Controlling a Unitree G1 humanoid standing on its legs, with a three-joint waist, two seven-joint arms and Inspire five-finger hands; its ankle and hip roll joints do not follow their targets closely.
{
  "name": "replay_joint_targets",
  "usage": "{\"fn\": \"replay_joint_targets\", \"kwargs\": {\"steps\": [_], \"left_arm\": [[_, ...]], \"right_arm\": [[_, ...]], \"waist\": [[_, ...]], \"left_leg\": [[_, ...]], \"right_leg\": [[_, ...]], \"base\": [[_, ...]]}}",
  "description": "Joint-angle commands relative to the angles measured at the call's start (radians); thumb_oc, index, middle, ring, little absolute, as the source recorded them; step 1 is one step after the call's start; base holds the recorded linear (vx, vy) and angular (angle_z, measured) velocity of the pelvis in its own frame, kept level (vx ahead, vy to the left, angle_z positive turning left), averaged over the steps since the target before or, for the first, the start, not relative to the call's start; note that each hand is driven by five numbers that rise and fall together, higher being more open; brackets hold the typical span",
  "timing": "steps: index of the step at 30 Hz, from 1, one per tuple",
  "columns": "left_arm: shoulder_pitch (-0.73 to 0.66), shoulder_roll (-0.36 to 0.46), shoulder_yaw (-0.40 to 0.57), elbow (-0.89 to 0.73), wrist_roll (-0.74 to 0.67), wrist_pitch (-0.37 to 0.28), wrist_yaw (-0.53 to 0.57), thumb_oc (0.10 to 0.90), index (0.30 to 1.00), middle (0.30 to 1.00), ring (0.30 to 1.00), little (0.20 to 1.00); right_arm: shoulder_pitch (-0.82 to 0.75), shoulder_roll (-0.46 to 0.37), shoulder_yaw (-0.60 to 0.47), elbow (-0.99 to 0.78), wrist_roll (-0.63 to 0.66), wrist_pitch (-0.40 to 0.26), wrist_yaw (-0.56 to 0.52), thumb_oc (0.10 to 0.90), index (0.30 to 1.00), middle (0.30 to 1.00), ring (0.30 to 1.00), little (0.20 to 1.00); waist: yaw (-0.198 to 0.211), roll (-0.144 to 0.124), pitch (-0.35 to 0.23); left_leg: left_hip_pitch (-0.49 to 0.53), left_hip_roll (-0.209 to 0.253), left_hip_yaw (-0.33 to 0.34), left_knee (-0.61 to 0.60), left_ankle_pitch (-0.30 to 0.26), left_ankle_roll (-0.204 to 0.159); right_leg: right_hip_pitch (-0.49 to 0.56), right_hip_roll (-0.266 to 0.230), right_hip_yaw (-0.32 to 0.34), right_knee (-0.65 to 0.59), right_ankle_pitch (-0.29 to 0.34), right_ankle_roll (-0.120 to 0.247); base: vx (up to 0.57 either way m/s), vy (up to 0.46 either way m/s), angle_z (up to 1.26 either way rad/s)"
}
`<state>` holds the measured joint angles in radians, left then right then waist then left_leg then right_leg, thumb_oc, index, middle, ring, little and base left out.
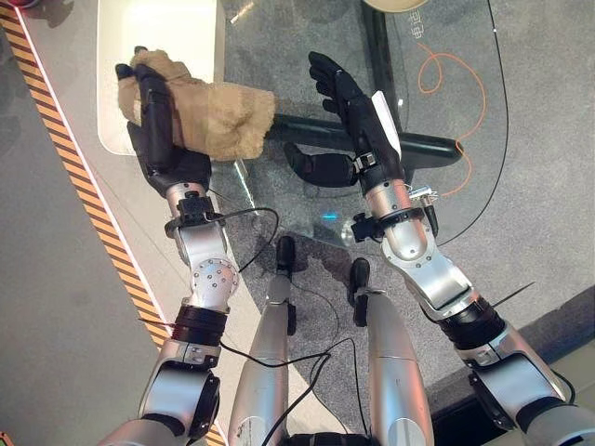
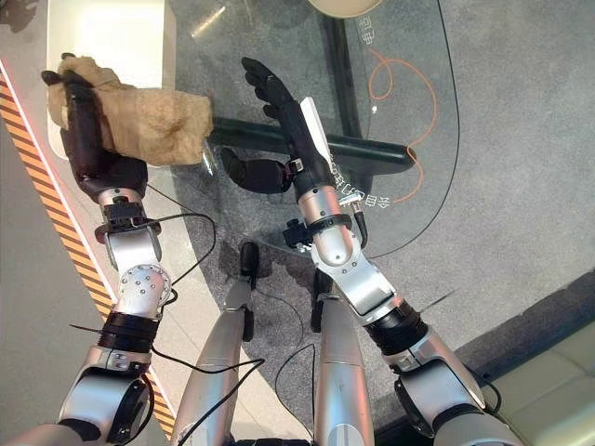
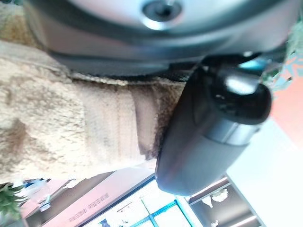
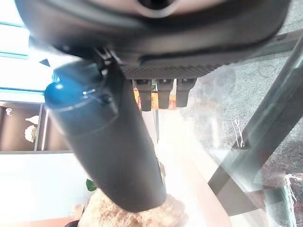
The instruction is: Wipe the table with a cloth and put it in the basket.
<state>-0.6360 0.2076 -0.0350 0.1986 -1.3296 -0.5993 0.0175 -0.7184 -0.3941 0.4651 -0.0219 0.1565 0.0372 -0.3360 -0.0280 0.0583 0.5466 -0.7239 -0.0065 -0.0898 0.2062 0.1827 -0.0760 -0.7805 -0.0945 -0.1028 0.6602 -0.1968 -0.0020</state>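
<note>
A tan fluffy cloth (image 1: 228,116) is held above the glass table (image 1: 279,56) near its left side. My left hand (image 1: 153,111) grips the cloth, fingers closed, with the cloth bunched up round the fingertips. In the left wrist view the cloth (image 3: 57,123) sits under the palm beside the thumb (image 3: 208,127). My right hand (image 1: 358,107) hovers over the middle of the glass, open, fingers straight, holding nothing. A pale round rim (image 2: 344,7), perhaps the basket, shows at the far edge.
A dark table bar (image 1: 418,144) runs under the glass. An orange cable (image 1: 446,74) loops on the grey floor beyond. A white tub stands at the far left. Yellow-black striped tape (image 1: 56,139) runs along the floor on the left.
</note>
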Motion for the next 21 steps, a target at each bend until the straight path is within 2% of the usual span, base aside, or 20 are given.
{"fn": "replay_joint_targets", "kwargs": {"steps": [1,10,14,15,20,21], "left_arm": [[-0.194,0.072,0.053,-0.025,0.125,-0.133,-0.005,0.100,0.300,0.300,0.300,0.200],[-0.218,0.117,0.068,0.019,0.231,-0.180,0.107,0.100,0.300,0.300,0.300,0.200],[-0.224,0.130,0.076,0.054,0.255,-0.199,0.126,0.100,0.300,0.300,0.300,0.200],[-0.234,0.142,0.082,0.078,0.254,-0.200,0.129,0.100,0.300,0.300,0.300,0.200],[-0.253,0.174,0.079,0.119,0.256,-0.211,0.150,0.100,0.300,0.300,0.300,0.200],[-0.259,0.189,0.077,0.134,0.257,-0.214,0.160,0.100,0.300,0.300,0.300,0.200]], "right_arm": [[-0.135,0.045,-0.069,-0.062,-0.035,-0.077,-0.042,0.800,0.900,0.900,0.900,0.900],[-0.106,0.003,-0.102,0.045,-0.126,-0.099,-0.209,0.800,0.900,0.900,0.900,0.900],[-0.076,-0.011,-0.134,0.111,-0.122,-0.141,-0.318,0.800,0.900,0.900,0.900,0.900],[-0.068,-0.022,-0.158,0.163,-0.119,-0.171,-0.370,0.800,0.900,0.900,0.900,0.900],[-0.062,-0.050,-0.196,0.263,-0.127,-0.223,-0.467,0.800,0.900,0.900,0.900,0.900],[-0.059,-0.065,-0.209,0.307,-0.119,-0.242,-0.505,0.800,0.900,0.900,0.900,0.900]], "waist": [[0.027,-0.044,-0.027],[0.019,-0.036,-0.027],[0.010,-0.036,-0.027],[0.008,-0.035,-0.027],[0.003,-0.032,-0.027],[0.001,-0.031,-0.027]], "left_leg": [[0.060,-0.098,0.073,0.126,-0.204,0.071],[0.068,-0.094,0.079,0.124,-0.215,0.070],[0.070,-0.091,0.082,0.130,-0.222,0.066],[0.073,-0.091,0.082,0.130,-0.224,0.065],[0.064,-0.087,0.084,0.130,-0.219,0.065],[0.070,-0.085,0.084,0.135,-0.232,0.064]], "right_leg": [[0.093,0.075,0.048,-0.297,0.141,0.034],[0.098,0.069,0.051,-0.300,0.131,0.035],[0.100,0.068,0.056,-0.298,0.128,0.037],[0.103,0.068,0.057,-0.297,0.125,0.037],[0.093,0.068,0.059,-0.295,0.133,0.040],[0.096,0.069,0.061,-0.289,0.122,0.042]], "base": [[0.00,0.000,0.00],[-0.01,0.003,0.00],[0.00,0.008,0.00],[-0.04,0.033,-0.01],[-0.01,0.003,0.00],[-0.04,0.009,-0.02]]}}
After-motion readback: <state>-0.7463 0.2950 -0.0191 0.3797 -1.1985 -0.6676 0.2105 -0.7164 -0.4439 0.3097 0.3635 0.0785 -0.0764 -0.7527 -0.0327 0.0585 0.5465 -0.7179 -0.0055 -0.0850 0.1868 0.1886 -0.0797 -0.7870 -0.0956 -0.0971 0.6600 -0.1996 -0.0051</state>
